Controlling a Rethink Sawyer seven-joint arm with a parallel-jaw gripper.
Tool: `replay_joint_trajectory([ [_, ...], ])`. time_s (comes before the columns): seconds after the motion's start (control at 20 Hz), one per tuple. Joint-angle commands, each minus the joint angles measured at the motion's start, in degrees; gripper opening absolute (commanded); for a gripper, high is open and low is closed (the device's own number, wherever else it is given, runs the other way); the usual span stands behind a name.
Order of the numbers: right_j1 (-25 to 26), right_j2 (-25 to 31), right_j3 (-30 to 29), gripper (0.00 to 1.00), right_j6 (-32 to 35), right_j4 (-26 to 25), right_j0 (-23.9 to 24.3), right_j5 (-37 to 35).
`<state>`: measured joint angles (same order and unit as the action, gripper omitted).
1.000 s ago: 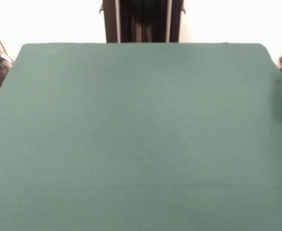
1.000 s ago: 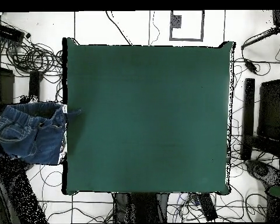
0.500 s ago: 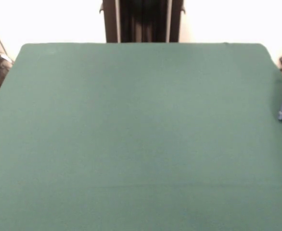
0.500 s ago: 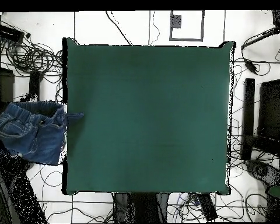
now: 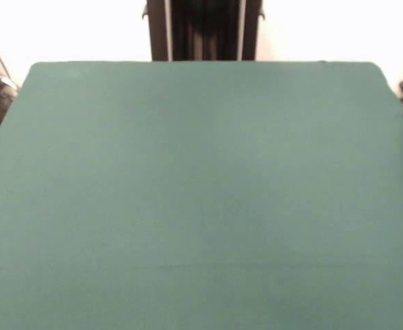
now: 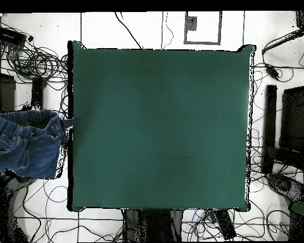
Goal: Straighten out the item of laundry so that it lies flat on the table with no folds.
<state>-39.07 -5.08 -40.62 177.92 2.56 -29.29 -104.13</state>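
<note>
The item of laundry, a small pair of blue denim jeans with paler patches, shows only in the overhead view, beside the left edge of the table and off its green surface, over the floor and cables. Its right tip just reaches the table's left edge. What holds the jeans there is hidden. In the front view the green table carries nothing and the jeans are out of view. No gripper or arm shows in either view.
Tangled cables lie on the white floor left of the table. Dark boxes and stands line its right side. A dark upright frame rises behind the table's far edge in the front view.
The jeans have shifted further left, away from the table, in the overhead view. The blue patch at the front view's right edge has gone from sight.
</note>
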Motion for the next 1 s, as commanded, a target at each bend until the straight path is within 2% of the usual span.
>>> replay_joint_trajectory([
  [0.05,-4.88,1.22,-5.71,0.0,4.64,1.87,-0.39,-2.76],
  [0.25,-10.39,-0.09,-14.21,0.0,1.64,2.32,-0.32,0.76],
  [0.45,-12.14,-0.22,-18.69,0.0,-0.13,1.22,-0.62,3.85],
  [0.7,-10.62,0.6,-23.65,0.0,-0.21,0.35,0.24,11.72],
  [1.0,-9.59,1.8,-28.52,0.0,-3.85,-0.36,2.36,18.88],
])
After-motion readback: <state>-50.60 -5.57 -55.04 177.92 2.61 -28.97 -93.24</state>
